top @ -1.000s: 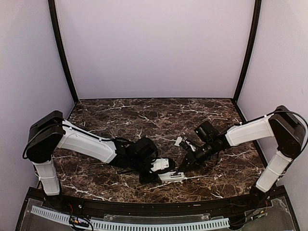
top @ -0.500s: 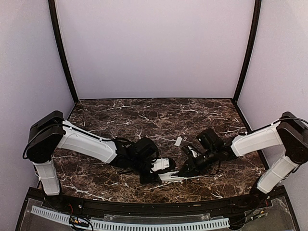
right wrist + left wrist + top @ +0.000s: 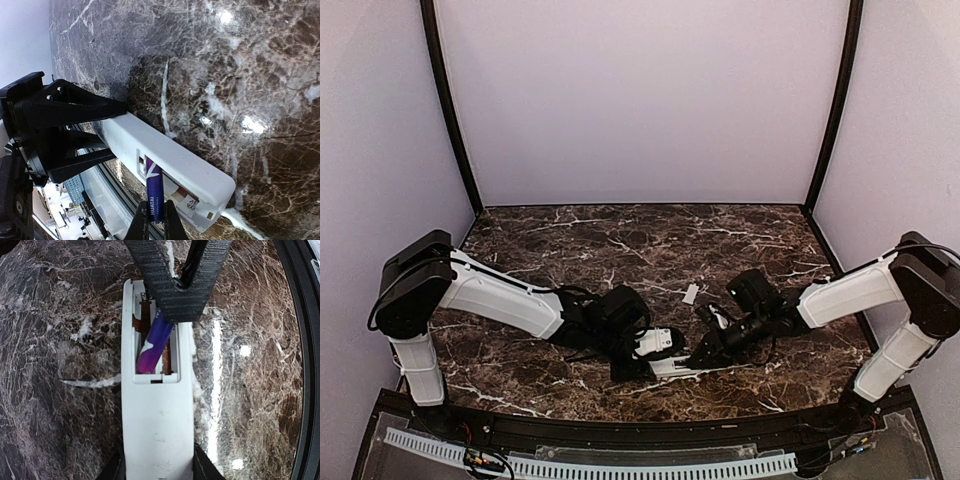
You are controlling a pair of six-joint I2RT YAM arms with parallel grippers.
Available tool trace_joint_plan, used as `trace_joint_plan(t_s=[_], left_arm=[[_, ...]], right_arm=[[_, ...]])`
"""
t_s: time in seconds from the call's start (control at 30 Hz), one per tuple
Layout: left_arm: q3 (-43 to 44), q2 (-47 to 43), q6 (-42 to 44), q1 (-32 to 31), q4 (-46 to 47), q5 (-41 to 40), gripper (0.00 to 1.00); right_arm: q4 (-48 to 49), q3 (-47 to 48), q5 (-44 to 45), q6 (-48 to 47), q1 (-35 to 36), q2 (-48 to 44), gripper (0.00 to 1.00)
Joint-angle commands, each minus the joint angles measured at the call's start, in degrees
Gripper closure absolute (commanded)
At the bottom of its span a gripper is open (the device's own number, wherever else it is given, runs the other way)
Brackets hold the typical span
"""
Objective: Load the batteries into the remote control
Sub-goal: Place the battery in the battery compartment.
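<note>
Remote control (image 3: 157, 430): slim white plastic body, lying flat with its back uppermost on the dark marbled worktop (image 3: 60, 390), close to the near edge. One end is clasped on both long sides by the left gripper (image 3: 157, 467). The battery compartment (image 3: 141, 325) at the other end stands open, with brownish metal strips visible inside.

Battery (image 3: 152, 347): one slim purple-and-white cell, lettered HUATAI. It sits tilted, with its lower end down in the compartment near the inner wall and its upper end raised, pinched in the right gripper (image 3: 155, 218). Whether the lower end meets a contact is not discernible.
</note>
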Motion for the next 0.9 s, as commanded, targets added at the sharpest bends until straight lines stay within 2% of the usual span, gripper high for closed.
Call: trace_joint_plan(t_s=[0.0,0.1,0.27,0.43,0.6,0.87], left_arm=[[0.1,1.7,-0.6,-0.4,-3.1,-1.5,1.0],[0.1,1.7,-0.6,-0.4,-3.2,-1.5,1.0],[0.2,1.8,-0.6,-0.4,-3.1,-1.5,1.0],[0.1,1.7,-0.1,-0.4,-3.0,-1.3,1.0],[0.9,1.1,1.0,-0.4,-2.0,0.6,0.73],[5.0,0.7,1.6,-0.1,-0.1,5.0,0.47]], right_arm=[[-2.3,2.0,6.9,-0.8,0.4,3.1,1.0],[-5.5,3.2,8.5,-1.5,0.4,2.9,1.0],[-10.2,6.4,11.0,-3.3,0.4,3.5,0.94],[-10.3,7.0,10.8,-3.8,0.5,5.0,1.0],[-9.9,7.2,10.6,-4.0,0.5,6.2,1.0],[-9.3,5.8,10.7,-4.3,0.5,6.4,1.0]])
